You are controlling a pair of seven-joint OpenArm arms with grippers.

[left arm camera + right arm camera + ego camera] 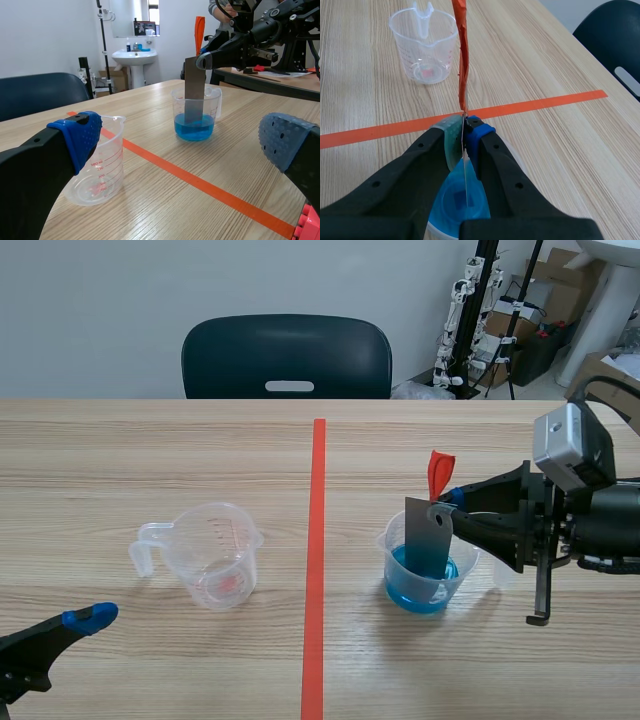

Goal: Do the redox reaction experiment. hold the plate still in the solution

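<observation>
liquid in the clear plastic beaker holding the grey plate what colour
Blue liquid; it shows best in the left wrist view.

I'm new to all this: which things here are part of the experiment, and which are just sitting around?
In use: grey metal plate with orange tab; clear plastic cup of blue solution; right arm's jaws, shut on the plate.
Lying about: other clear measuring cup; dark chair; left arm's open jaws.

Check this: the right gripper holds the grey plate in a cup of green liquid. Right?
Not quite. The liquid is blue, not green, as the scene view shows. The right gripper does hold the grey plate in that cup.
</observation>
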